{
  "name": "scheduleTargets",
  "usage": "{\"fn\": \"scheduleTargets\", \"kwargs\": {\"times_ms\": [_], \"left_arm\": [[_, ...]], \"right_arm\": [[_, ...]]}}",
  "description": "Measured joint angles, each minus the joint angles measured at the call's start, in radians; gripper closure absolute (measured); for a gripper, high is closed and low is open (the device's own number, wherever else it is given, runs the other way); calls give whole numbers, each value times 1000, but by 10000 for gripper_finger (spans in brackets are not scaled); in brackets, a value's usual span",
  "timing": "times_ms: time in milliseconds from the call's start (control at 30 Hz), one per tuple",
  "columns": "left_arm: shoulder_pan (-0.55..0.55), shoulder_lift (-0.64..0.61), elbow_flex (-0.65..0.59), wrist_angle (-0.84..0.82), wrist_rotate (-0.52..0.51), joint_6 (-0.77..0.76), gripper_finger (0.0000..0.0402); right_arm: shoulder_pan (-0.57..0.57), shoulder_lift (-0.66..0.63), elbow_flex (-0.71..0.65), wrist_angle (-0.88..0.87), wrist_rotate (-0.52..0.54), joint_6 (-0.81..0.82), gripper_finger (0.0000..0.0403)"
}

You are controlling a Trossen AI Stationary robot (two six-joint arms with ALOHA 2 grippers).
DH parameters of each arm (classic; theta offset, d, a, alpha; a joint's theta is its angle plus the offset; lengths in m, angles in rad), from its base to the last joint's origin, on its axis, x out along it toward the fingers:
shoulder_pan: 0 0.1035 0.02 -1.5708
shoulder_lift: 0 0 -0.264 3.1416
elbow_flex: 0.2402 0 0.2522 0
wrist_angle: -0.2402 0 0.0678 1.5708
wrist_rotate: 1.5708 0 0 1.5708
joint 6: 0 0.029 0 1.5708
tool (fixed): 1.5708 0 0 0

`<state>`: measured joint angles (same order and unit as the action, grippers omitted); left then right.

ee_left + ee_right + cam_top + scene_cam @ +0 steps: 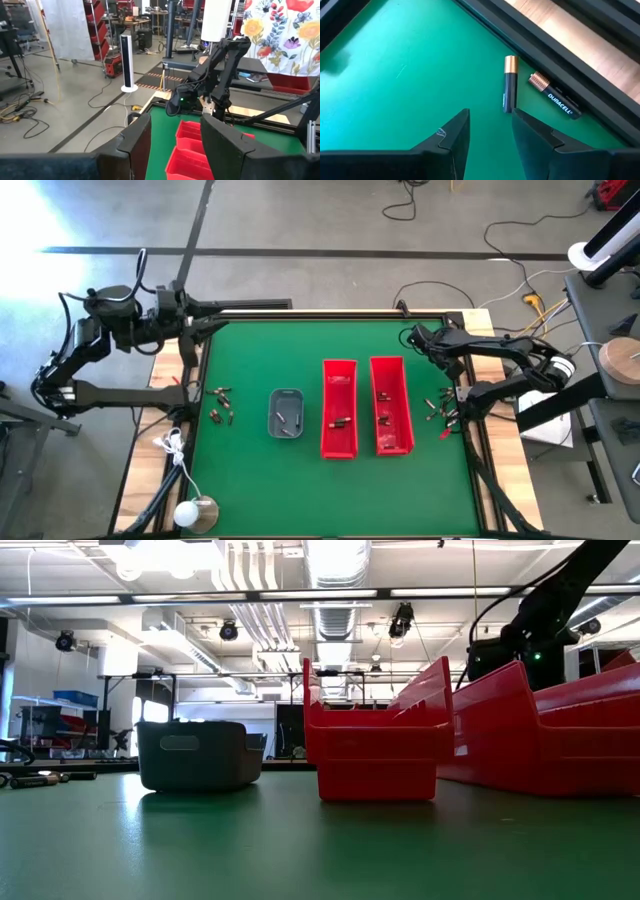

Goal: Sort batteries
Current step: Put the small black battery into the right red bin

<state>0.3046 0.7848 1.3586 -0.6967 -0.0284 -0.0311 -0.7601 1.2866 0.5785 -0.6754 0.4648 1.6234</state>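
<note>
Batteries lie in loose groups on the green mat: one group at the left (222,405), one at the right (440,415). A few more lie in the grey tray (286,412) and in the two red bins (339,408) (392,404). My right gripper (490,120) hangs open beyond the right group, slanting down. Just ahead of its fingertips a black battery with a copper end (509,91) lies flat. A second battery (554,96) lies against the table's black edge rail. My left gripper (175,130) is open, raised high at the far left corner (200,325), and points level across the table.
The black frame rail (560,55) runs close beside the two batteries at the right edge. The grey tray (195,755) and red bins (375,740) stand mid-table. A white cable and a round object (195,513) lie at the near left corner.
</note>
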Motion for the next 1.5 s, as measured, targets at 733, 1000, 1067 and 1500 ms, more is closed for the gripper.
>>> {"fn": "scheduleTargets", "kwargs": {"times_ms": [733, 1000, 1067, 1500], "left_arm": [[0, 51, 0, 24, -16, -43, 251], [0, 84, 0, 58, -15, -72, 251], [0, 77, 0, 82, -15, -88, 251], [0, 24, 0, 212, -15, -61, 251]], "right_arm": [[-12, 193, -8, 38, 105, 70, 316], [30, 157, -10, 45, 121, 22, 376], [61, 97, -2, 31, 126, -9, 381], [421, -340, 263, 101, -50, -1147, 382]]}}
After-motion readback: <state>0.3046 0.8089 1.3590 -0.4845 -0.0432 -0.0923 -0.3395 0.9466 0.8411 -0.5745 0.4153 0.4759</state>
